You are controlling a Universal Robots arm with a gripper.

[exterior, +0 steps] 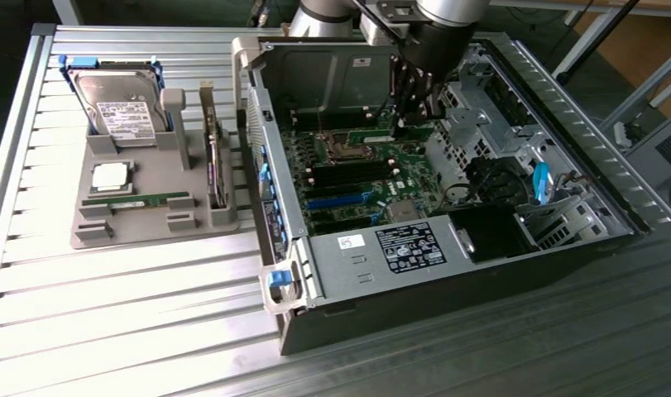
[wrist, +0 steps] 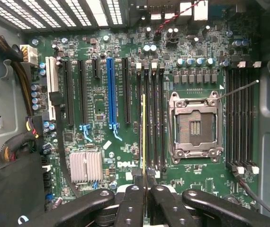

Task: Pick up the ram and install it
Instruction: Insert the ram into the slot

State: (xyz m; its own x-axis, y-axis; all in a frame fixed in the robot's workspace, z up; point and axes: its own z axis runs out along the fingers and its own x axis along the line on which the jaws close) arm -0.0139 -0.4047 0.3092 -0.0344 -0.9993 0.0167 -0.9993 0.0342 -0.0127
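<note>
The arm is reaching down into the open computer case (exterior: 611, 157), with the gripper (exterior: 418, 112) hanging over the far end of the motherboard (exterior: 357, 178). The fingers are clamped on the ram (exterior: 368, 131), a thin green strip sticking out toward the exterior view's left, just above the processor socket (exterior: 341, 145).

In the wrist view, the gripper (wrist: 144, 182) has its two black fingers (wrist: 131, 203) pressed close together. The ram (wrist: 143, 132) runs away from them edge-on, showing as a narrow yellow line. It lies lengthwise along the bank of long black memory slots (wrist: 154, 118), right beside the open socket (wrist: 195, 125) with its metal frame. I can't tell from here whether the stick is touching a slot or hovering just over it. Further along the board there's a blue card slot (wrist: 110, 90) and a small silver heatsink (wrist: 85, 166).

On the slatted metal table (exterior: 114, 314), right beside the case, sits the grey parts tray (exterior: 147, 223). A second memory stick (exterior: 136, 201) lies flat in it, with the square silver processor chip (exterior: 111, 175) just behind. The hard drive (exterior: 120, 112) is propped up at the far end, and the expansion card (exterior: 216, 165) stands on edge along the side nearest the case.
</note>
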